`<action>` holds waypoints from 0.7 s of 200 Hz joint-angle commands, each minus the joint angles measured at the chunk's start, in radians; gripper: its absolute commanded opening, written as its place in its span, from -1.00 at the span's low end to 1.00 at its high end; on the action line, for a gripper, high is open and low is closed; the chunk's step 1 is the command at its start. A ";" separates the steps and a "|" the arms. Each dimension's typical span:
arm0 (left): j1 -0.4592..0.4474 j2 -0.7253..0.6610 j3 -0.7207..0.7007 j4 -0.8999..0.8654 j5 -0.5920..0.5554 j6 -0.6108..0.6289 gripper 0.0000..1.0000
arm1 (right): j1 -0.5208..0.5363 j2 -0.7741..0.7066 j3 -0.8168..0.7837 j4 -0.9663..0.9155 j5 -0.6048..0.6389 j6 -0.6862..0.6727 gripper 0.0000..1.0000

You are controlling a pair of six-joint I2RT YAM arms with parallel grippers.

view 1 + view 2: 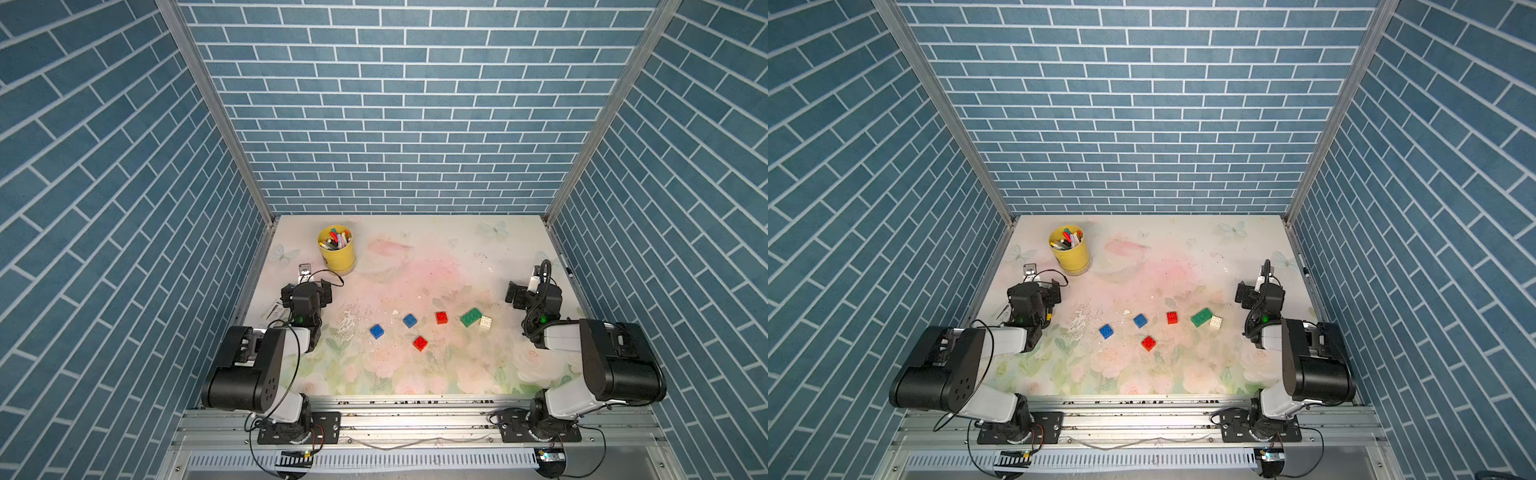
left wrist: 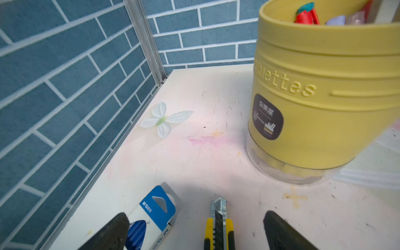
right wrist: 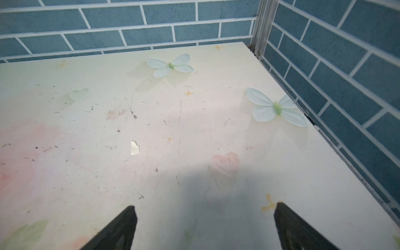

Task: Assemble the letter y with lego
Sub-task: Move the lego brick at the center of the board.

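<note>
- Left blue brick: a small square with bumps on top. It lies flat on the table, turned a bit like a diamond, furthest to the left.
- Other blue brick: same shape, near the first one, a little further back and to the right.
- Front red brick: a small square, bumps up, nearest the front edge.
- Back red brick: a small square, right of the other blue brick and apart from it.
- Green brick: the long one, lying slanted, right of the back red brick.
- White brick: a small square, snug against the green brick's right end.
- All six lie loose, none on top of another.
</note>
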 commanded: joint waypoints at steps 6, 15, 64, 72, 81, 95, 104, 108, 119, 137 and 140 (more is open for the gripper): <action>0.006 0.007 0.014 0.001 0.030 0.012 0.99 | -0.003 0.000 0.021 -0.006 -0.006 -0.028 0.98; 0.006 0.008 0.014 0.002 0.031 0.011 0.99 | -0.003 -0.001 0.021 -0.006 -0.007 -0.028 0.98; 0.006 0.007 0.014 0.002 0.032 0.012 0.99 | -0.002 0.000 0.021 -0.005 -0.008 -0.028 0.98; 0.007 0.007 0.014 0.002 0.033 0.011 0.99 | -0.002 0.000 0.021 -0.006 -0.007 -0.028 0.98; 0.007 0.007 0.013 0.002 0.034 0.011 0.99 | -0.003 0.000 0.021 -0.005 -0.007 -0.028 0.98; 0.007 0.007 0.013 0.002 0.034 0.010 0.99 | -0.003 0.000 0.021 -0.006 -0.007 -0.028 0.98; 0.008 0.006 0.014 0.002 0.034 0.011 0.99 | -0.003 0.001 0.021 -0.006 -0.008 -0.027 0.98; 0.009 0.007 0.013 0.002 0.035 0.010 0.99 | -0.003 0.000 0.021 -0.006 -0.007 -0.028 0.98; 0.009 0.007 0.014 0.002 0.037 0.009 0.99 | -0.003 0.000 0.021 -0.007 -0.006 -0.028 0.98; 0.010 0.007 0.015 -0.003 0.038 0.009 0.99 | -0.003 -0.002 0.020 -0.003 -0.005 -0.028 0.98; 0.010 0.007 0.014 -0.001 0.038 0.009 0.99 | -0.003 -0.003 0.018 -0.004 -0.004 -0.028 0.98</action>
